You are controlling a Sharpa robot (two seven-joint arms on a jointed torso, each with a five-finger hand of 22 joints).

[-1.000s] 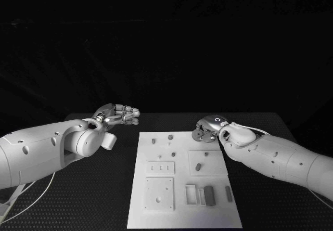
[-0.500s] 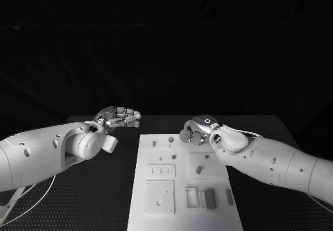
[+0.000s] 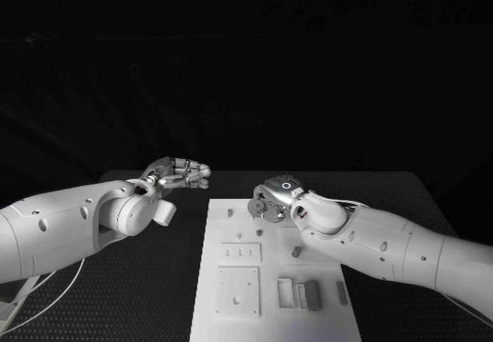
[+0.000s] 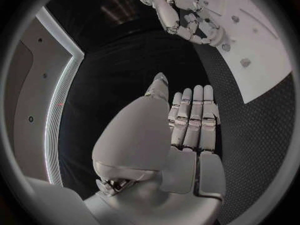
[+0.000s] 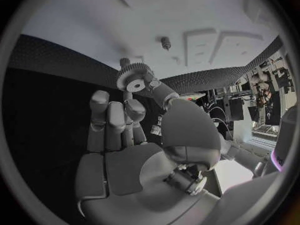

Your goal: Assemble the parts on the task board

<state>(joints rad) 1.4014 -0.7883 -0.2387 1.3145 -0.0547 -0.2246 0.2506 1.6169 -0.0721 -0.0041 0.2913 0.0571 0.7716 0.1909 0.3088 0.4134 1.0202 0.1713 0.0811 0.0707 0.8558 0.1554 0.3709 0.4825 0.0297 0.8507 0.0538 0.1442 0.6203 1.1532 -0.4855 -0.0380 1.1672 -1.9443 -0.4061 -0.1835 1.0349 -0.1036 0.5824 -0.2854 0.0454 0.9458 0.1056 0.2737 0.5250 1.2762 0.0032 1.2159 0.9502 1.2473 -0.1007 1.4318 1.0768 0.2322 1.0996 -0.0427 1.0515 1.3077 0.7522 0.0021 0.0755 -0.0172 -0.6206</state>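
Grey gear [image 5: 132, 81] pinched in right robot hand [image 3: 269, 201] above task board [image 3: 269, 313].

Black table [image 3: 144, 285], textured mat surface, extends around and beyond white plate, dark backdrop behind.

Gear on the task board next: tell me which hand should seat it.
Right. The right hand already pinches the gear above the task board; the left hand is curled, beside the board.
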